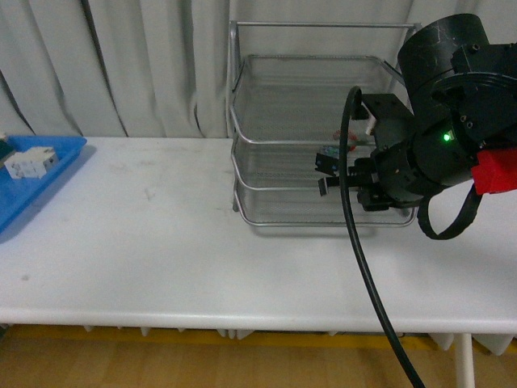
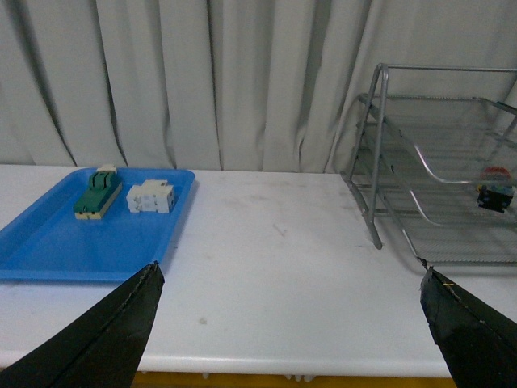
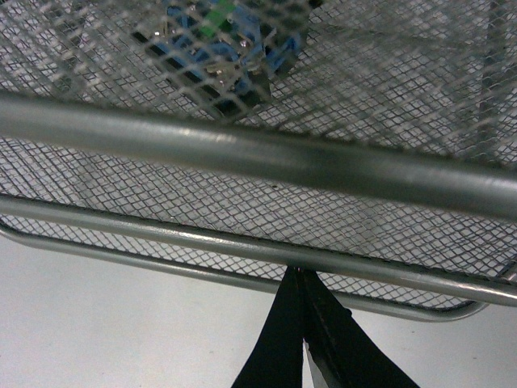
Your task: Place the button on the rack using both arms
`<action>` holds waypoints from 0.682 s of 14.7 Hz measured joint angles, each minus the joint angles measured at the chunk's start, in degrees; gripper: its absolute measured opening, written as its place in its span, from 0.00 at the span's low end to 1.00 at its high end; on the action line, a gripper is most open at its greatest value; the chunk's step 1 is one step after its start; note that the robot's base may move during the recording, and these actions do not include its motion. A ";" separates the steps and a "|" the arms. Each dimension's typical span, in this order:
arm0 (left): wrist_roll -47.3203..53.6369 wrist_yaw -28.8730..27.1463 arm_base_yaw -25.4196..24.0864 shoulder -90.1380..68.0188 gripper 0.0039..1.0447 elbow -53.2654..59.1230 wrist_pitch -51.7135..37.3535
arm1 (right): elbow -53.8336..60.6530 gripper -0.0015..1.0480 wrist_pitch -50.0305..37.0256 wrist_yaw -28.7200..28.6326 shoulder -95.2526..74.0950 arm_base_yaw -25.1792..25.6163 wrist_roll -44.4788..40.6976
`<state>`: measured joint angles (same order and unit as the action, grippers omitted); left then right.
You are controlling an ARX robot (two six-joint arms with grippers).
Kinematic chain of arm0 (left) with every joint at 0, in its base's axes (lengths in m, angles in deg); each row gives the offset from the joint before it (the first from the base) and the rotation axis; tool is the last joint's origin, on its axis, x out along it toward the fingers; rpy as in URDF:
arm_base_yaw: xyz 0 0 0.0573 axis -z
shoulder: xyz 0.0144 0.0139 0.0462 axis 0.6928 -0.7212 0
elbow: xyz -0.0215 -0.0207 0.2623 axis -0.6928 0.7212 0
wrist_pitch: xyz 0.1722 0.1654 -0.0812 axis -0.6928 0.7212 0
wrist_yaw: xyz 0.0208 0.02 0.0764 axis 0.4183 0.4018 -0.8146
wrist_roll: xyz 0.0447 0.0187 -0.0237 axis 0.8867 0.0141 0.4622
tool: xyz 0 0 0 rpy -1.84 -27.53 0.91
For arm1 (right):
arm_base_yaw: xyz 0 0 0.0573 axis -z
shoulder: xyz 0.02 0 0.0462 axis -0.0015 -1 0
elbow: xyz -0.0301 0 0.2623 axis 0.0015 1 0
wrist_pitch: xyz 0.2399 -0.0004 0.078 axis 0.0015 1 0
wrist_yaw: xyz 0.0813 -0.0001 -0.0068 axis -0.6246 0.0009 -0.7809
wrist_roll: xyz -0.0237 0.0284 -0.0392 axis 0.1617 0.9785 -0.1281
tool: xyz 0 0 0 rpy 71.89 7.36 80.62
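Now red-capped dark button [image 2: 494, 191] sits inside silver wire-mesh rack [image 2: 436, 174], middle tier; right gripper [image 3: 303, 339] pinched closed, empty, at rack's front rim; left gripper [image 2: 291, 323] spread wide over bare white table [image 2: 275, 267].

The button [image 2: 494, 189], red mushroom cap over a dark boxy body, rests in the middle tier of the rack [image 2: 428, 162], toward its right side. The rack, a silver three-tier wire mesh tray with a tube frame, stands upright on the white surface [image 1: 178, 242], far right of centre.
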<state>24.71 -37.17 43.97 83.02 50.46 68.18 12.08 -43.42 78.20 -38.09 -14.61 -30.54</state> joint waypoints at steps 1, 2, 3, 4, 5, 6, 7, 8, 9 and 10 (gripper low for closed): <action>0.00 0.00 0.00 0.00 0.94 0.00 0.00 | -0.42 0.02 -0.85 0.39 -0.24 0.33 0.00; 0.00 0.00 0.00 0.00 0.94 0.00 0.00 | -0.42 0.02 -1.25 0.92 -0.26 0.57 0.02; -0.02 0.00 0.00 0.00 0.94 0.00 0.00 | -0.42 0.02 -1.86 1.22 -0.37 0.72 0.07; -0.02 0.00 0.00 0.00 0.94 0.00 0.00 | -0.42 0.02 -2.12 1.33 -0.37 0.74 0.13; 0.00 0.00 0.00 0.00 0.94 0.00 0.00 | -0.09 0.02 -2.60 1.33 -0.37 0.74 0.15; -0.02 0.00 0.00 0.00 0.94 0.00 0.00 | 0.96 0.02 -2.82 1.31 -0.09 0.72 0.44; 0.00 0.00 0.00 0.00 0.94 0.00 0.00 | 2.91 0.02 -2.78 0.72 1.03 0.72 1.22; 0.00 0.00 0.00 0.00 0.94 0.00 0.00 | 5.60 0.02 -2.69 -0.52 3.02 0.70 2.05; 0.00 0.00 0.00 0.00 0.94 0.00 0.00 | 8.61 0.02 -2.89 -1.84 5.86 0.68 2.40; 0.00 0.00 0.00 0.00 0.94 0.00 0.00 | 12.00 0.02 -4.46 -3.23 9.29 0.68 2.84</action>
<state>24.71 -37.17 43.97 83.02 50.46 68.18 24.08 -47.87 74.96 -28.80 -13.93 -27.70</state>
